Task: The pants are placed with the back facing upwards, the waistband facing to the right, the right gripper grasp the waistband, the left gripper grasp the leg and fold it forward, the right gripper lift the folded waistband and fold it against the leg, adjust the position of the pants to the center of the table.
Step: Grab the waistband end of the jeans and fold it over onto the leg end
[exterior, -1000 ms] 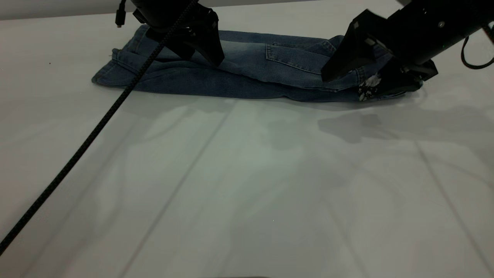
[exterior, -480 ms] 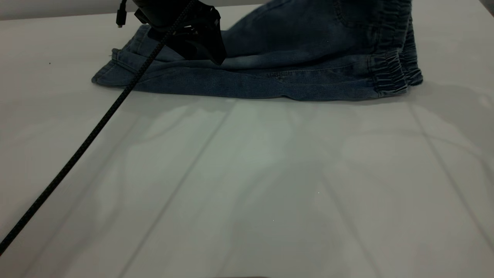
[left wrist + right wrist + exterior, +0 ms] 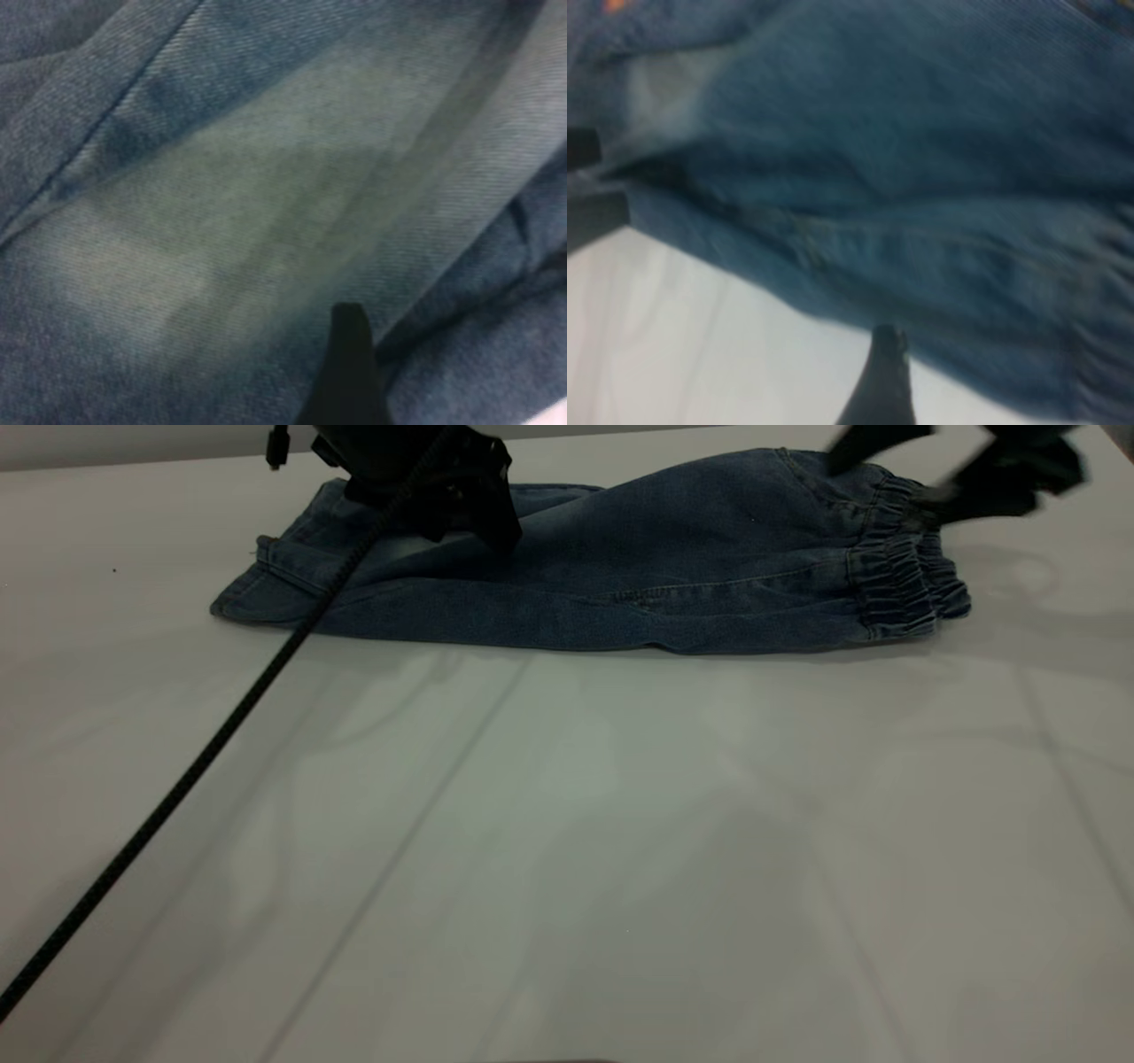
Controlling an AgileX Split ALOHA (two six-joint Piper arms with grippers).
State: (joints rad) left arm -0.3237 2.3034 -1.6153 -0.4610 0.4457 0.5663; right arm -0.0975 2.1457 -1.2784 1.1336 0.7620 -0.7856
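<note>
The blue denim pants [image 3: 620, 576] lie folded in a long strip at the far side of the white table [image 3: 567, 850]. Their elastic waistband [image 3: 899, 580] is at the right and the leg ends [image 3: 275, 580] at the left; no print shows. My left gripper [image 3: 492, 522] presses down on the faded denim [image 3: 221, 221] near the leg end. My right gripper [image 3: 939, 474] is a blur above the far edge of the waistband, close to it. In the right wrist view the denim [image 3: 904, 177] lies beyond the gripper, with bare table beside it.
A thick black braided cable [image 3: 177, 788] runs from the left arm diagonally across the table to the near left edge. The near half of the table holds nothing else. A small black plug [image 3: 277, 444] hangs at the far left.
Half a second ago the waistband side was raised high out of view. It has now come down, draped lower over the strip, and the right gripper shows again at the far right. The left gripper stayed put.
</note>
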